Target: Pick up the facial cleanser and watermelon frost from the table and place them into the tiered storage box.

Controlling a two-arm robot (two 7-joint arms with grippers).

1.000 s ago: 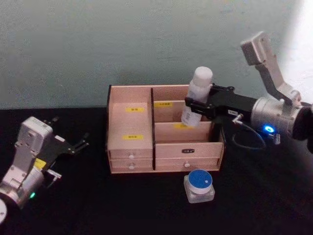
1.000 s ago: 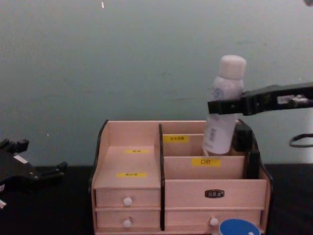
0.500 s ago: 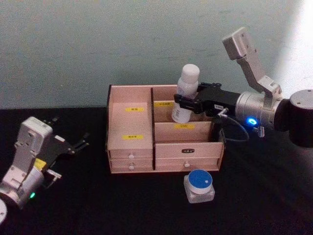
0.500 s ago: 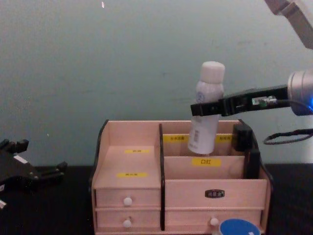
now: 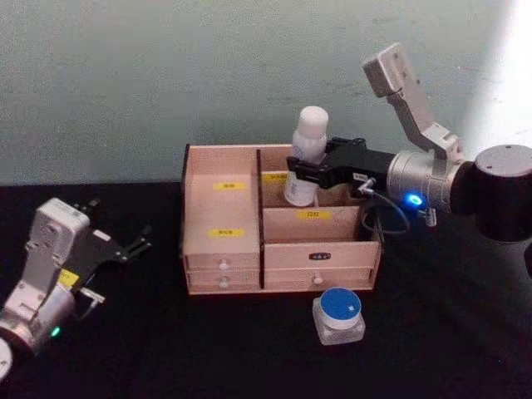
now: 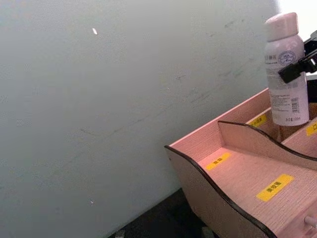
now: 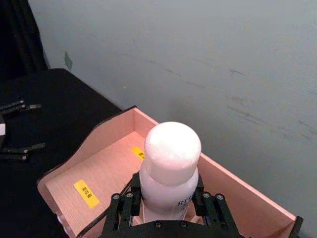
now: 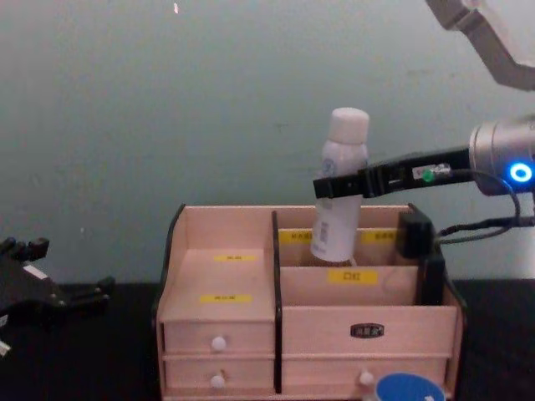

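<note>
Two containers are noted. One, the tiered storage box [image 5: 320, 253], stands on the black table [image 5: 208, 357]; it is of light wood with black-edged side panels, and yellow labels [image 5: 225, 233] and small drawers with white knobs [image 8: 218, 343] are seen on it. The other, a blue-lidded jar [image 5: 339, 314], sits on the table just in front of the box's right half, apart from it.

A white bottle [image 5: 303, 162] with a rounded cap is held nearly upright, slightly tilted, over the right half of the box. Its lower end is still above the front panel of the rear right compartment.

A pale grey-green wall [image 5: 166, 75] is seen behind the table.

The right gripper [image 5: 298, 170] is extended level from the right, fingers pinched on the bottle's upper body just under the cap. A blue light is lit on the wrist behind it. The left gripper [image 5: 137, 243] is parked low at the table's left, well apart from the box, fingers spread.
</note>
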